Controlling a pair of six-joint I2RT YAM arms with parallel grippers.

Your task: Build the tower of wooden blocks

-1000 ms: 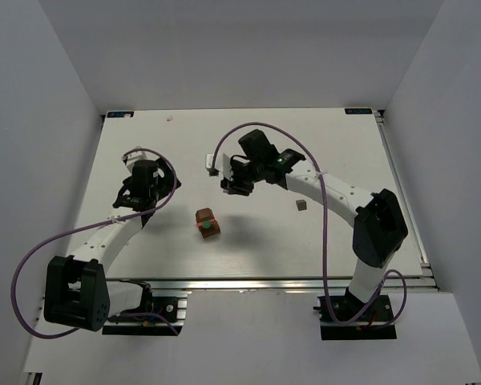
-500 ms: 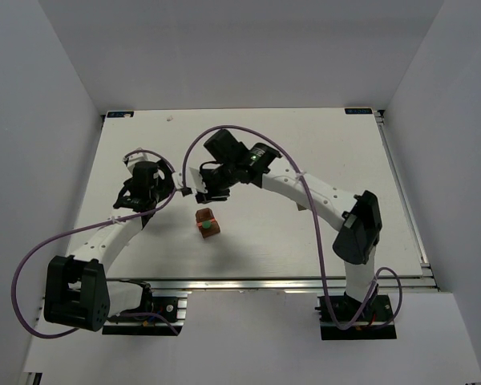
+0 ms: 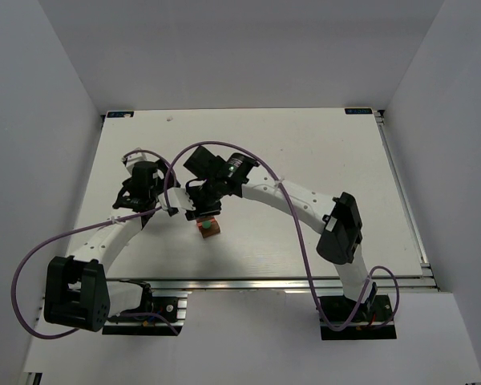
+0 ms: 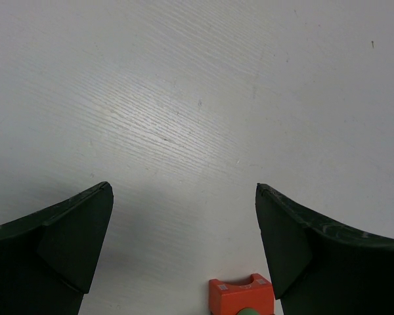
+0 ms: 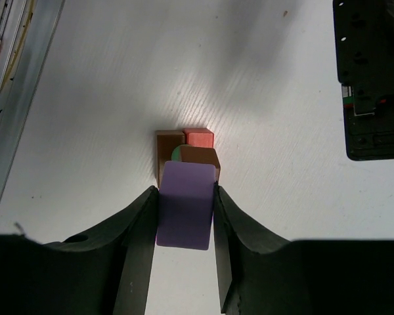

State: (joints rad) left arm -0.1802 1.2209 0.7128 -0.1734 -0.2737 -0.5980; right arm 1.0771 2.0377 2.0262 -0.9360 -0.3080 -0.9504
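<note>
My right gripper (image 5: 186, 190) is shut on the lilac block (image 5: 186, 205) and holds it just above the block cluster. Under it in the right wrist view lie two brown blocks (image 5: 165, 152), a green piece (image 5: 176, 153) and the red-orange block (image 5: 199, 138). From the top, the right gripper (image 3: 200, 210) hovers over the cluster (image 3: 208, 230). My left gripper (image 4: 184, 197) is open and empty; the red-orange block (image 4: 240, 296) sits low between its fingers. It stands left of the cluster in the top view (image 3: 165, 199). The dark grey-brown block is hidden.
The left gripper's black body (image 5: 371, 79) shows at the upper right of the right wrist view, close to the cluster. The table's near metal rail (image 3: 264, 282) runs along the front. White walls enclose the table (image 3: 321, 144).
My right arm has swung left and toward the front with the lilac block, from the table's middle to right over the block cluster. The left arm has stayed put.
</note>
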